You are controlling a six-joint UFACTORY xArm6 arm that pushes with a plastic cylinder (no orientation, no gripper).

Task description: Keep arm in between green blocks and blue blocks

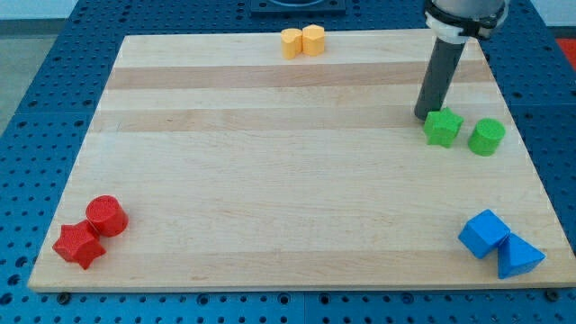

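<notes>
A green star block (443,127) and a green cylinder (486,137) sit side by side at the view's right, in the upper half of the board. A blue cube (483,233) and a blue triangular block (519,256) touch each other at the view's bottom right corner. My tip (423,116) rests on the board just to the upper left of the green star, nearly touching it. The tip is above the green blocks in the view, far from the blue ones.
Two yellow blocks (301,41) sit together at the view's top edge, near the middle. A red cylinder (106,216) and a red star (76,245) sit at the bottom left. The wooden board (270,180) lies on a blue perforated table.
</notes>
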